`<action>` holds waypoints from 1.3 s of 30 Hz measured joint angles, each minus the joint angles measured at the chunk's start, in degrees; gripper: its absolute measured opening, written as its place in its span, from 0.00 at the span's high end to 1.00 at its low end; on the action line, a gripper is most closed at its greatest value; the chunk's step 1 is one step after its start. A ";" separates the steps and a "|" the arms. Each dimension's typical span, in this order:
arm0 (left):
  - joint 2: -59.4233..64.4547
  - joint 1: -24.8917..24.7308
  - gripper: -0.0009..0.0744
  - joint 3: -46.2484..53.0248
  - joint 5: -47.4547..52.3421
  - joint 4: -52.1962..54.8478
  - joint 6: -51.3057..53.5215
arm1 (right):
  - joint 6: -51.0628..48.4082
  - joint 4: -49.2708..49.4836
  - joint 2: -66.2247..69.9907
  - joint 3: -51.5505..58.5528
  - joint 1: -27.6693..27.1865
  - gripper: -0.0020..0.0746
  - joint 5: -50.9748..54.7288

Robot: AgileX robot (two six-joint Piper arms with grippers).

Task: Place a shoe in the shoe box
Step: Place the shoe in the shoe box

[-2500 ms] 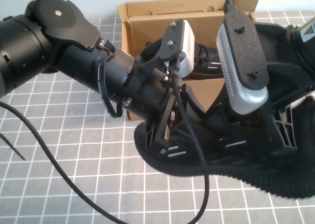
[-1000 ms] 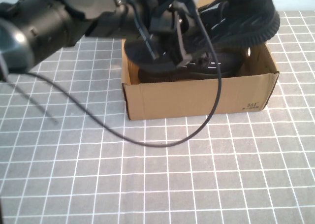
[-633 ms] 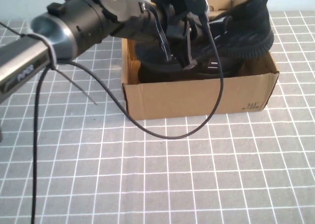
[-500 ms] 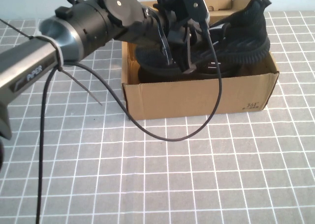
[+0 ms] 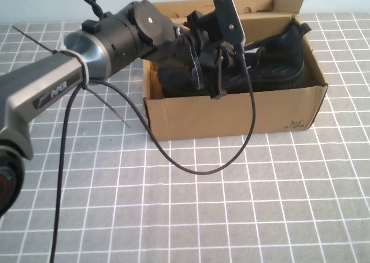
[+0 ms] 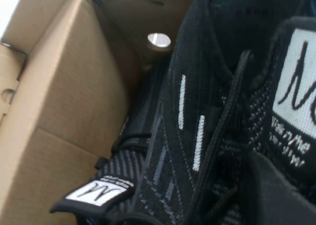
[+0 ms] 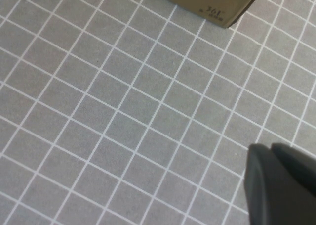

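**A:** Status on the box?

**B:** I see the brown corrugated cardboard shoe box (image 5: pixel 231 115) on the grey grid-pattern mat (image 5: pixel 173 217), flap lid up at the back. The left arm (image 5: pixel 87 60) reaches over its left end.

**A:** Shoe?

**B:** The black knit lace-up sneaker (image 5: pixel 272 63) lies in the box, heel end tilted up toward the right wall. A second matching black sneaker (image 6: pixel 148 170) lies under it.

**A:** Grippers?

**B:** Left gripper (image 5: pixel 217 81) is clamped on the upper sneaker's laced middle. Right gripper (image 7: pixel 279 185) is closed, holding nothing, over the mat near the box's front corner.
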 joint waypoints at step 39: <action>4.68 0.00 0.96 -7.51 11.65 1.01 -3.41 | 0.00 0.00 0.00 0.00 0.00 0.99 0.00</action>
